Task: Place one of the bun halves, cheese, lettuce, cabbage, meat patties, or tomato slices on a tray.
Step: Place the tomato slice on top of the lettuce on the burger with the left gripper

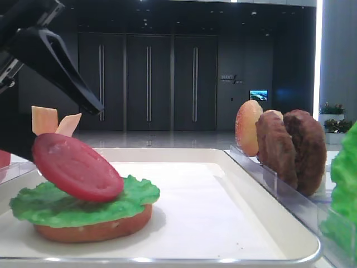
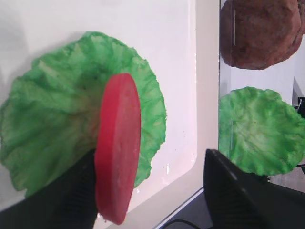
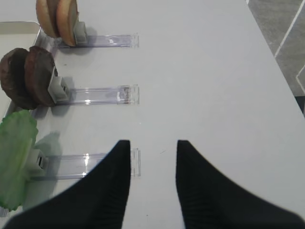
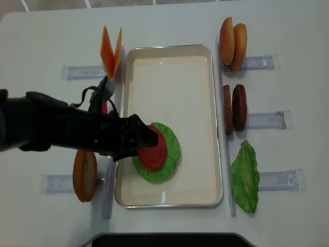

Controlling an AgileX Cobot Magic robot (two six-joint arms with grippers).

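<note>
Left pincer (image 2: 152,191) spread wide; tomato slice (image 2: 117,148) leaning against one finger.

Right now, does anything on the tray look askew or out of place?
Yes: the tomato slice is not lying flat. It leans tilted on the lettuce, its upper edge raised toward the left pincer, whose jaws stand open around it. The lettuce sits on the bun half, near the tray corner.
</note>
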